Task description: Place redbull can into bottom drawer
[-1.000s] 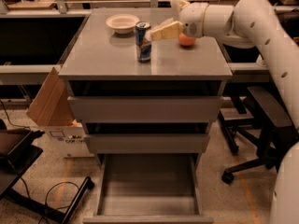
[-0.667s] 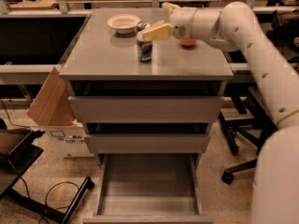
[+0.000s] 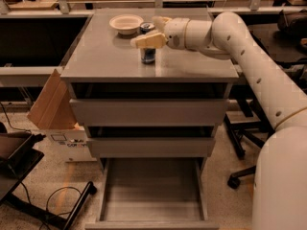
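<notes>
The redbull can point(image 3: 148, 55) stands upright on the grey cabinet top point(image 3: 105, 56), just in front of the white bowl point(image 3: 126, 24). My gripper point(image 3: 145, 32) has reached in from the right and is open around the can's upper half. One finger point(image 3: 144, 41) lies across the can's front and the other is behind its silver top. The can still rests on the top. The bottom drawer point(image 3: 151, 195) is pulled out wide and nothing lies in it. The orange is hidden behind my arm.
The two upper drawers point(image 3: 148, 111) are pushed in. A cardboard box point(image 3: 50, 104) leans at the cabinet's left. A black stand point(image 3: 19, 162) and cables lie on the floor at the left. An office chair base point(image 3: 240, 143) stands at the right.
My gripper has moved left along the cabinet top, from beside the can to around its upper part. The can has not moved. My arm now covers the orange.
</notes>
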You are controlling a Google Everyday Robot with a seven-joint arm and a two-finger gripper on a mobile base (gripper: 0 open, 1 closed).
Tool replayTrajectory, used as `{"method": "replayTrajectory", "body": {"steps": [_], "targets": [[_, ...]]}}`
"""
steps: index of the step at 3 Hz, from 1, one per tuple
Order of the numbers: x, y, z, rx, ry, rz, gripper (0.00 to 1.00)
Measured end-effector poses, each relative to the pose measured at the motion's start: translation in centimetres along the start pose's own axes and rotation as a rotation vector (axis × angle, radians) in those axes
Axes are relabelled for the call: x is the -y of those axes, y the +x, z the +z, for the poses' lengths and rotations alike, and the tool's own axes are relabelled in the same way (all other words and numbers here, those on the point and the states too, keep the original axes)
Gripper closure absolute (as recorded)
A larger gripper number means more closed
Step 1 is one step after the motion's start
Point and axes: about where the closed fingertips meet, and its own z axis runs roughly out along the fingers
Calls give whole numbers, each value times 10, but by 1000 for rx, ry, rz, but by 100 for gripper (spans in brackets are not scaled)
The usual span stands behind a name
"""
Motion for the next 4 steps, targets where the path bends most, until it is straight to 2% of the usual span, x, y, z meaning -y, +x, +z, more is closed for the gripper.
{"method": "replayTrajectory", "body": {"steps": [1, 2, 3, 4], "targets": [[-5, 21, 11, -11, -10, 28, 41], [-6, 34, 17, 5, -27, 43, 64], [-7, 35, 20, 5, -32, 44, 87], [-20, 31, 28, -14, -65, 44, 100]]}}
